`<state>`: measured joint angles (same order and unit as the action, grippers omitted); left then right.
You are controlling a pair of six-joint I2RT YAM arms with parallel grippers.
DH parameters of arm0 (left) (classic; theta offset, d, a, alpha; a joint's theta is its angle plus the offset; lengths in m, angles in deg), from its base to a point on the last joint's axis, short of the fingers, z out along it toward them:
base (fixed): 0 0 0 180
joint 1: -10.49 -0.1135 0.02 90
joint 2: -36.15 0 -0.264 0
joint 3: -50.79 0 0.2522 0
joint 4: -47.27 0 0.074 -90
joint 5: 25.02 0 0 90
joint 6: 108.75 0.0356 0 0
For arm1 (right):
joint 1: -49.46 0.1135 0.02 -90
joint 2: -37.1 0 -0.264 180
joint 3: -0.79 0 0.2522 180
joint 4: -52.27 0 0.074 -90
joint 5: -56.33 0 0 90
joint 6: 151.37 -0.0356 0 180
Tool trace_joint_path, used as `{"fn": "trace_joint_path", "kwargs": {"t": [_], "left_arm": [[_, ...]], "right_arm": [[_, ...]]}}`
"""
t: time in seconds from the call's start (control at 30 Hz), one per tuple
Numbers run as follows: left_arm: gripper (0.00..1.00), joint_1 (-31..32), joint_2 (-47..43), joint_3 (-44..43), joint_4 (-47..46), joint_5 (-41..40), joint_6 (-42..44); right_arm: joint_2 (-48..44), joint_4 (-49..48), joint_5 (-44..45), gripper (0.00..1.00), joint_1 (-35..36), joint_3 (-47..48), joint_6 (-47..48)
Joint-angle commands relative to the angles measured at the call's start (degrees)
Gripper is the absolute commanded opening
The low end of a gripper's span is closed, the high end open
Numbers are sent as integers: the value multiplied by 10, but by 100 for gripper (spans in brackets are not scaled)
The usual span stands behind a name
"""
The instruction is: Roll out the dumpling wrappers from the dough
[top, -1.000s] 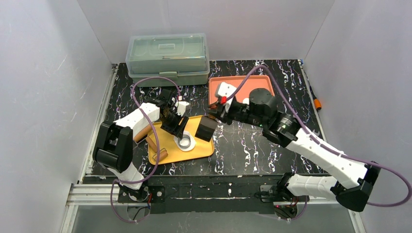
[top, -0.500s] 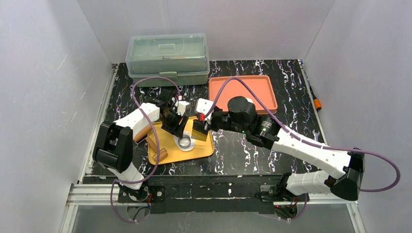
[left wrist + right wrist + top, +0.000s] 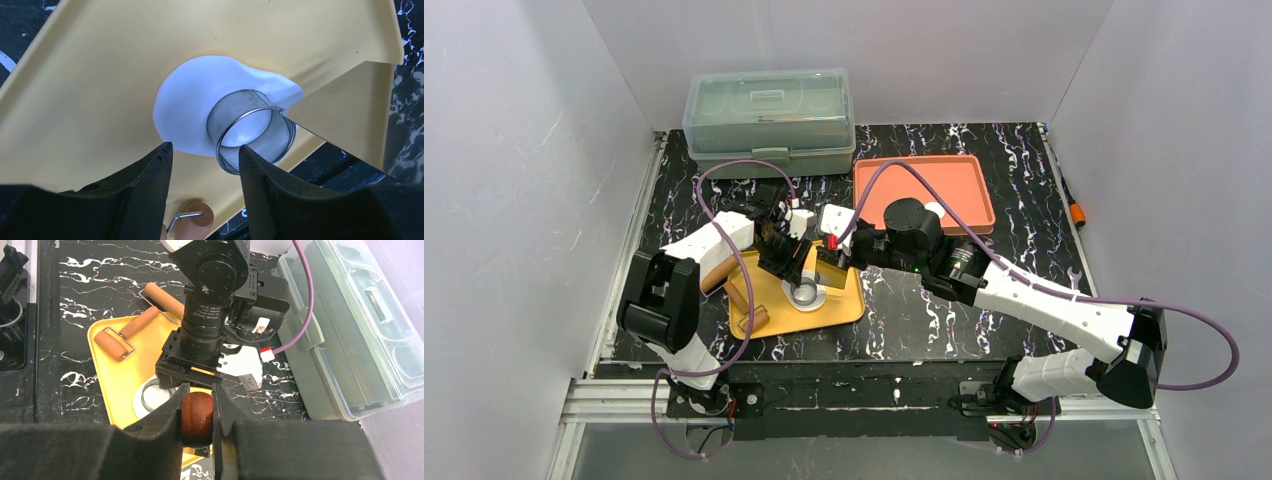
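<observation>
The flat white dough sheet (image 3: 195, 107) lies on the yellow plastic tray (image 3: 75, 100) bearing a small metal ring (image 3: 255, 135), the left claw (image 3: 202, 152) released beside it, while the right claw (image 3: 198, 390) clenches a brown wooden knob (image 3: 197, 420), seemingly a scraper's handle.

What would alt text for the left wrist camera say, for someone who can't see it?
A metal ring stands on a flat white dough sheet on a yellow tray, with a shiny flat blade reaching the ring from the right. The left gripper's two black fingers frame the bottom, apart and holding nothing.
</observation>
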<state>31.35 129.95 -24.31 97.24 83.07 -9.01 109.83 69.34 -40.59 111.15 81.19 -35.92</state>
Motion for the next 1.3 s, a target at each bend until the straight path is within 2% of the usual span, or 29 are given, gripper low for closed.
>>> {"fn": "trace_joint_path", "kwargs": {"t": [0.0,0.4,0.77,1.27], "left_arm": [[49,3,0,7,6,14,-5],[36,4,-2,11,0,11,-7],[25,18,-2,14,-6,-3,-9],[19,25,-2,15,-7,-4,-6]], "right_arm": [[-2,-38,11,1,5,3,1],[-52,-34,62,1,4,13,-8],[-45,-11,37,1,5,-25,-27],[-28,-74,12,1,9,-47,-50]]}}
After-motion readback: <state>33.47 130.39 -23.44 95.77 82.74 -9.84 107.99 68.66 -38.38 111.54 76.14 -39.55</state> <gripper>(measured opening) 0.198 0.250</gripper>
